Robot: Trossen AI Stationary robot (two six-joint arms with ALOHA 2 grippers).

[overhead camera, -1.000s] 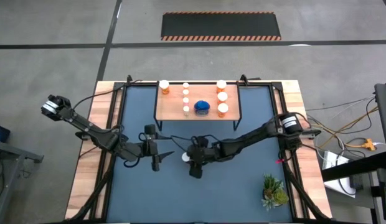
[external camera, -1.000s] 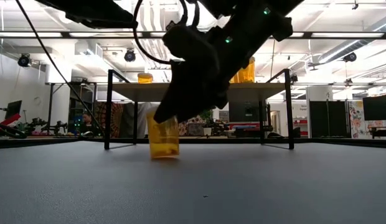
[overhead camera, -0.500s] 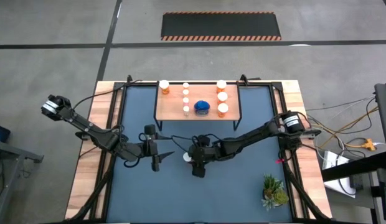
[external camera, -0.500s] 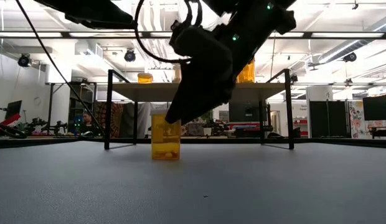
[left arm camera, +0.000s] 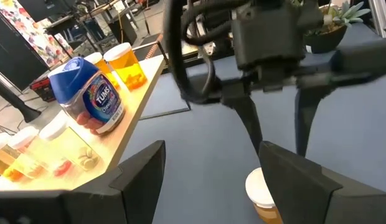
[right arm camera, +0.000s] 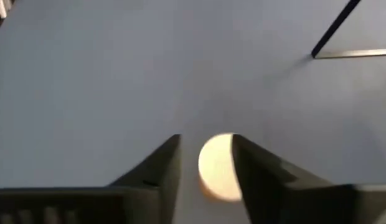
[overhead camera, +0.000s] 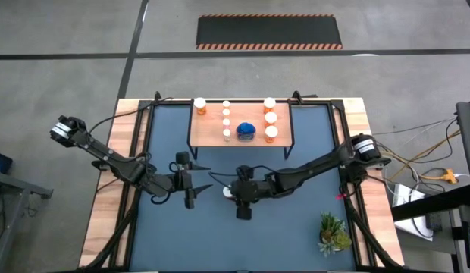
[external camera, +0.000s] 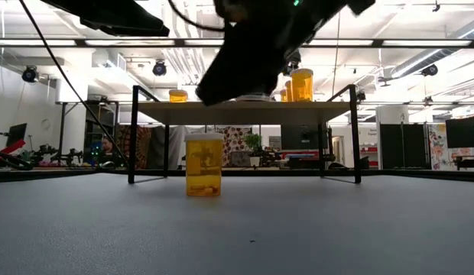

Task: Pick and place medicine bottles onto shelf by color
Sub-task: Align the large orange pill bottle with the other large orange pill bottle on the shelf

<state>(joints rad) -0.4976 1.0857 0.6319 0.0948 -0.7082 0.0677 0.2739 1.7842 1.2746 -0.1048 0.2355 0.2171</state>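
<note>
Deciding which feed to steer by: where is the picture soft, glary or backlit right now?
Low view: bright ceiling strips backlight the right end effector into a black shape, though the orange bottle on the mat reads sharp. Right wrist view: soft, the bottle's white cap a pale blur. Left wrist view: glare washes out the shelf.

Colours on the table — blue, orange, white and wood

The mat [overhead camera: 182, 227] is dark blue; the shelf [overhead camera: 208, 135] is light wood on black legs. The lone bottle [external camera: 203, 164] has an orange body and white cap. On the shelf, one blue bottle [left arm camera: 87, 93] carries a colourful label — the plant [overhead camera: 333, 233] is green.
</note>
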